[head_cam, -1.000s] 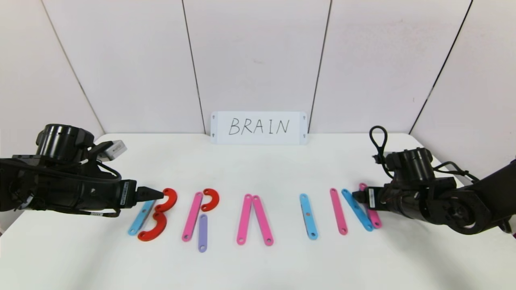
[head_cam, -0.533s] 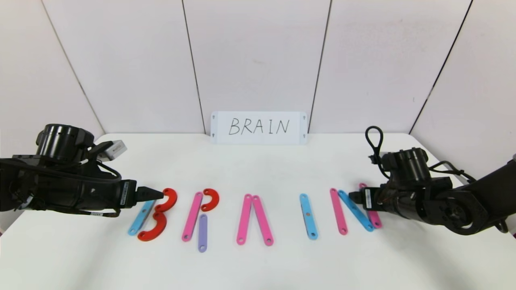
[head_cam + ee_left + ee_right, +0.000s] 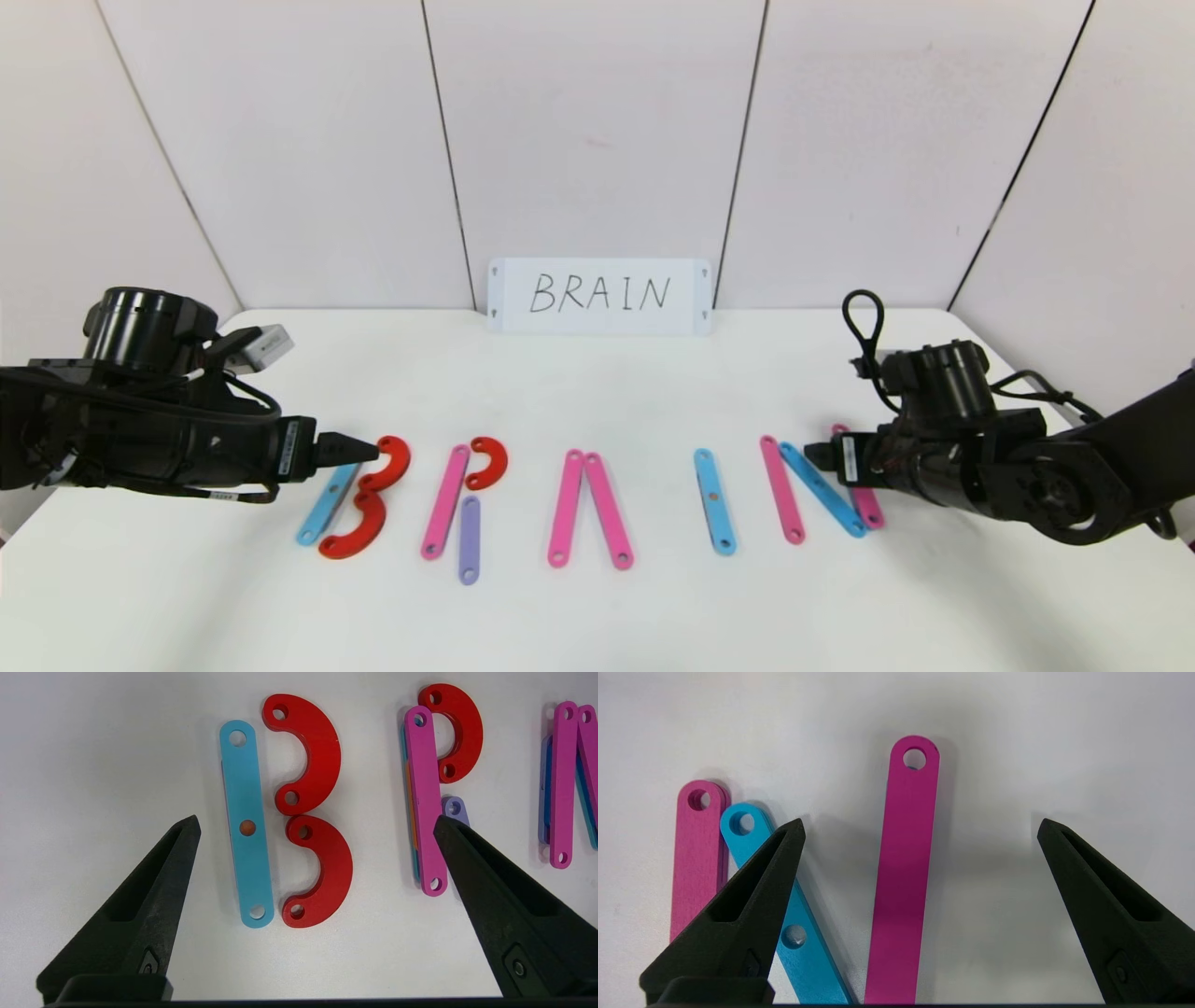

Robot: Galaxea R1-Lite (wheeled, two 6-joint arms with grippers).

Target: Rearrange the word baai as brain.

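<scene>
The plastic letters lie in a row on the white table (image 3: 597,392). The B is a light-blue bar (image 3: 327,504) with two red hooks (image 3: 392,462). The R is a pink bar (image 3: 445,501), a red hook (image 3: 487,462) and a purple bar (image 3: 470,539). Two pink bars (image 3: 586,509) lean into an A. A light-blue bar (image 3: 714,501) stands as I. At the right are a pink bar (image 3: 781,490), a slanted blue bar (image 3: 822,490) and a pink bar (image 3: 868,509). My left gripper (image 3: 359,451) is open over the B (image 3: 316,826). My right gripper (image 3: 814,455) is open and straddles the right pink bar (image 3: 903,872), with one finger (image 3: 752,914) over the blue bar (image 3: 803,952).
A white card (image 3: 599,296) with handwritten "BRAIN" stands against the back wall. White panel walls close the back and sides. Bare table lies in front of the letters and between them and the card.
My right gripper has moved a little to the left. The far end of the slanted blue bar has slid left with it, closer to the pink bar. The left arm has not moved.
</scene>
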